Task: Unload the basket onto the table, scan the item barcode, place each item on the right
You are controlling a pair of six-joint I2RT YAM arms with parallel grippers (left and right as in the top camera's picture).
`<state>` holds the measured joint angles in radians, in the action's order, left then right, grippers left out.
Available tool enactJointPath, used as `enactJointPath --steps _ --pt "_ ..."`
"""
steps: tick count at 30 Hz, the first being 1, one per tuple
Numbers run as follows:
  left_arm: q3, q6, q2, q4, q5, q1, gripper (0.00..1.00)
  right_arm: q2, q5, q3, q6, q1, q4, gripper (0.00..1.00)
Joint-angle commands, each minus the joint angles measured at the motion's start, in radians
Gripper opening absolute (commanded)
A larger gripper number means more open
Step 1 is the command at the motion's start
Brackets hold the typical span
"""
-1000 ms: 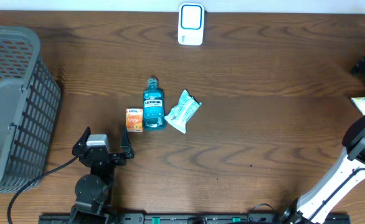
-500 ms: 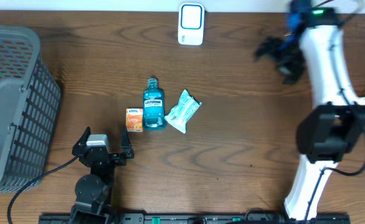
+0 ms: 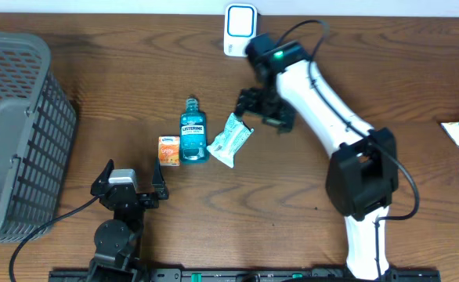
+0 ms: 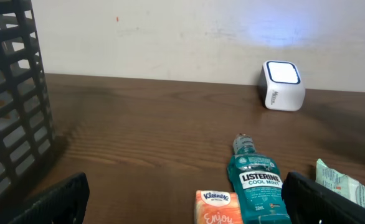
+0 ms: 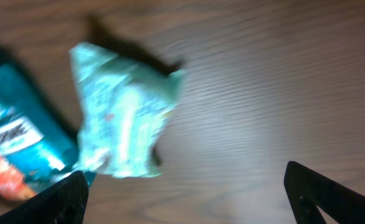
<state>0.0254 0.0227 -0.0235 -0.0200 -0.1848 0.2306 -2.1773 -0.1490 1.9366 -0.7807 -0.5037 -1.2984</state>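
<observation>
Jaws of the right arm (image 3: 312,90) are standing spread wide and gripping nothing, hovering up and to the right of the mouthwash bottle (image 3: 193,131), close by the far end of the teal packet (image 3: 229,139). That packet is lying flat on the desk (image 3: 308,196) just right of the bottle, clear of both arms. Jaws of the left arm (image 3: 113,231) are gaping too, holding nothing, sitting toward the desk's front edge, below and left of the bottle. An orange tissue pack (image 3: 168,150) is lying just beside the bottle's left flank. The white scanner (image 3: 240,30) is standing well beyond the bottle at the desk's back edge, and a grey basket (image 3: 18,133) is sitting far off to the bottle's left.
</observation>
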Motion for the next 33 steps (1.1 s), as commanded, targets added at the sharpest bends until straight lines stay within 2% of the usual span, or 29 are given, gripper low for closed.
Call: enactJointPath --steps 1,3,5,6,9,15,19,23,25,26,30,31,33 --pt "-0.021 -0.002 0.004 -0.033 -0.006 0.001 0.98 0.014 0.052 -0.014 -0.027 -0.073 0.067 0.93" --pt "-0.021 -0.002 0.004 -0.033 -0.006 0.001 0.98 0.013 0.114 -0.026 -0.027 -0.109 0.124 0.88" --pt "-0.021 -0.002 0.004 -0.033 -0.006 0.001 0.98 0.011 0.159 -0.043 -0.027 -0.143 0.179 0.78" --pt "-0.021 -0.002 0.004 -0.033 -0.006 0.001 0.98 0.009 0.169 -0.071 -0.027 -0.174 0.238 0.58" --pt "-0.021 -0.002 0.004 -0.033 -0.006 0.001 0.98 0.009 0.161 -0.102 -0.062 -0.2 0.256 0.3" --pt "-0.021 -0.002 0.004 -0.033 -0.006 0.001 0.98 0.009 0.166 -0.167 -0.071 -0.23 0.245 0.17" --pt "-0.021 -0.002 0.004 -0.033 -0.006 0.001 0.98 0.008 0.166 -0.258 -0.048 -0.235 0.323 0.16" --pt "-0.021 -0.002 0.004 -0.033 -0.006 0.001 0.97 0.003 0.166 -0.375 -0.031 -0.233 0.446 0.18" --pt "-0.021 -0.002 0.003 -0.033 -0.006 0.001 0.98 0.003 0.166 -0.412 -0.006 -0.233 0.462 0.24" --pt "-0.021 -0.002 0.003 -0.033 -0.006 0.001 0.98 0.003 0.167 -0.413 0.013 -0.233 0.457 0.32" --pt "-0.021 -0.002 0.003 -0.033 -0.006 0.001 0.98 0.016 0.18 -0.401 0.12 -0.23 0.439 0.87" --pt "-0.021 -0.002 0.003 -0.033 -0.006 0.001 0.98 0.02 0.196 -0.394 0.136 -0.229 0.428 0.97" --pt "-0.021 -0.002 0.003 -0.033 -0.006 0.001 0.98 0.029 0.251 -0.38 0.159 -0.229 0.404 0.99"
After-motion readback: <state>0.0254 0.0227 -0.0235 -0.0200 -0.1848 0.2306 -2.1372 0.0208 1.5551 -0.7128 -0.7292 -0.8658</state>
